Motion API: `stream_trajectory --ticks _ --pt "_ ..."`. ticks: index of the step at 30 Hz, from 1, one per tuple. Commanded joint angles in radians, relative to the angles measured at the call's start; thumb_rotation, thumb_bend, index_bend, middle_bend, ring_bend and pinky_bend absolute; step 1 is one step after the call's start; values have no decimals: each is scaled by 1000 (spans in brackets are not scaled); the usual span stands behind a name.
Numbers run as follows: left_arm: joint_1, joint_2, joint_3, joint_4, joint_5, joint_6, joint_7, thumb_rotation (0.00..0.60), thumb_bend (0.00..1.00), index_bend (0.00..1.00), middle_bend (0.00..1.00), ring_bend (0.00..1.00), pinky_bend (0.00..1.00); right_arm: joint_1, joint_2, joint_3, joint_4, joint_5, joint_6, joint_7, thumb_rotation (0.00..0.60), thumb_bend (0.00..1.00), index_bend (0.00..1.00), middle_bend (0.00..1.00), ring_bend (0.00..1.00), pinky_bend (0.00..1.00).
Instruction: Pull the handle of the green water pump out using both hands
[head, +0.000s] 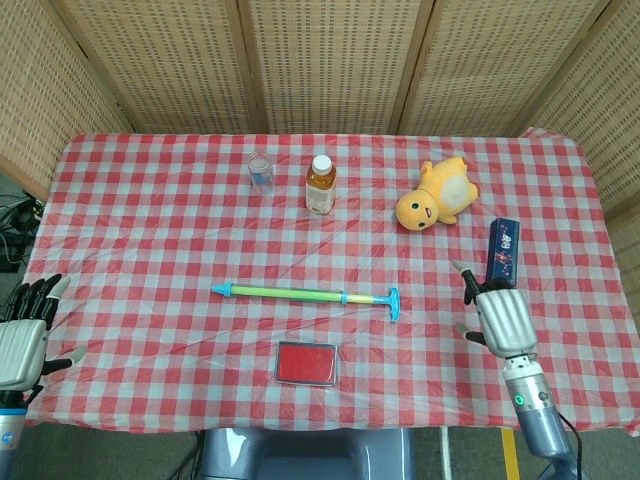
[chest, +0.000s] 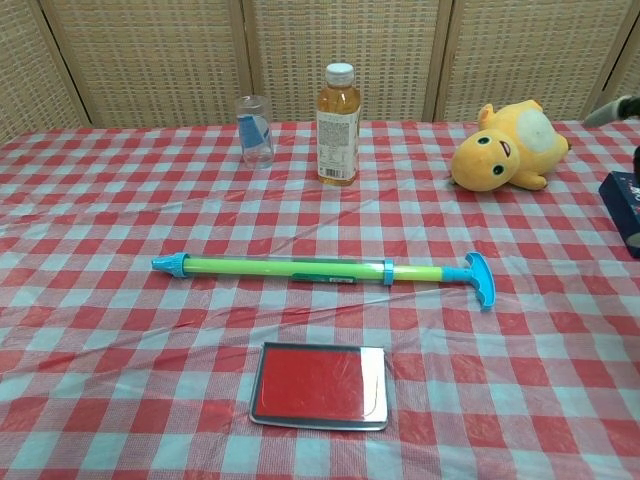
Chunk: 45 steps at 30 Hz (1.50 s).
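The green water pump (head: 300, 295) lies flat at the middle of the checked table, its blue T-handle (head: 394, 303) at the right end and its blue tip at the left. The chest view shows the pump (chest: 300, 268) and its handle (chest: 481, 278) with nothing touching them. My left hand (head: 22, 340) hovers off the table's front left corner, fingers spread, holding nothing. My right hand (head: 500, 318) is over the table to the right of the handle, a good gap away, fingers apart and empty. Only one of its fingertips (chest: 618, 108) shows at the chest view's right edge.
A red flat tin (head: 306, 362) lies just in front of the pump. Behind it stand a juice bottle (head: 320, 185) and a clear cup (head: 260, 172). A yellow plush toy (head: 437, 197) lies at the back right. A dark blue box (head: 503, 250) sits just beyond my right hand.
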Motion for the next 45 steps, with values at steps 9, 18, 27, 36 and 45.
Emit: stream_trajectory --ticks 9,18,27,36,45 --pt "-6 4 -5 9 -15 -17 -24 600 95 0 0 0 0 166 -147 71 -4 300 -195 -262 600 386 395 1000 991 717" --pt "-16 7 -10 24 -40 -51 -57 600 95 0 0 0 0 235 -245 68 36 429 -213 -367 600 463 424 1000 1000 721" --pt "-23 8 -6 28 -40 -67 -64 600 96 0 0 0 0 287 -328 64 85 517 -194 -440 600 489 452 1000 1000 721" --pt "-24 10 -9 26 -47 -68 -66 600 96 0 0 0 0 314 -364 58 152 559 -201 -426 600 501 471 1000 1000 721" --pt "-28 9 -11 30 -57 -76 -67 600 97 0 0 0 0 338 -401 51 200 583 -210 -419 600 501 477 1000 1000 721"
